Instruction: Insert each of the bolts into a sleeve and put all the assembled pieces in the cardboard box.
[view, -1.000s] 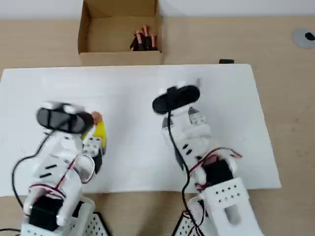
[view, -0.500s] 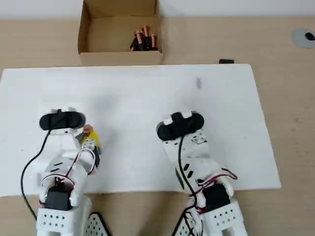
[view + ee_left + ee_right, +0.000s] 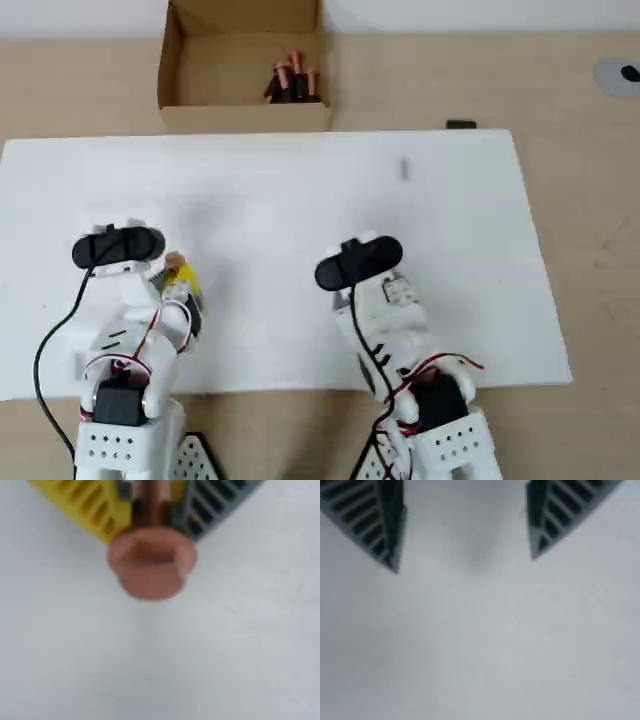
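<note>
My left gripper [image 3: 150, 511] pinches a copper-coloured flanged bolt [image 3: 151, 569] by its shank between a yellow and a grey jaw. The bolt's head juts past the tips, at eight o'clock on the white sheet [image 3: 300, 190]. My right gripper [image 3: 465, 555] hangs with jaws spread at four o'clock. Copper-and-black assembled pieces [image 3: 292, 82] lie in the brown cardboard box [image 3: 245, 120] at twelve o'clock.

From its middle toward 12 o'clock, we see bare white sheet [image 3: 270, 190] running to the cardboard box [image 3: 245, 118], whose near wall stands in the way. Assembled pieces [image 3: 292, 82] crowd its 3 o'clock side. A small part [image 3: 404, 168] lies toward 2 o'clock.
</note>
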{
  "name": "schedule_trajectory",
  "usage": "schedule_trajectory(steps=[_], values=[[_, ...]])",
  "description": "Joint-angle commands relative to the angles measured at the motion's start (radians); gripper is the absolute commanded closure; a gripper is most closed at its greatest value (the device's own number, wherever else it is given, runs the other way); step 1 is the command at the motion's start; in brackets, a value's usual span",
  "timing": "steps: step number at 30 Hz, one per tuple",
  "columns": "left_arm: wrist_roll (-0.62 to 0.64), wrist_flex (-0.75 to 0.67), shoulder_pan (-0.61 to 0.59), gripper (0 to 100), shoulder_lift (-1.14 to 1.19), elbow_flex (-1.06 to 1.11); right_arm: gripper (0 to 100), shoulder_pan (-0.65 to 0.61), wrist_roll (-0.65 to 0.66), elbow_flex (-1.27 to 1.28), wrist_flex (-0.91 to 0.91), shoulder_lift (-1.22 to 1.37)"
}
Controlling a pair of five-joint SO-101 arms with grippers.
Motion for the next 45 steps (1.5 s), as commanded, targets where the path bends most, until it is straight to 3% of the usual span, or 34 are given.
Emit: schedule_trajectory(steps=[1, 45], values=[[0.003, -0.002, -0.012, 99, 0.001, 0.009, 79.3, -0.004, 0.008, -0.002, 0.064, -0.101], [0.0, -0.005, -0.011, 99, 0.001, 0.009, 79.2, -0.007, 0.008, -0.005, 0.112, -0.114]])
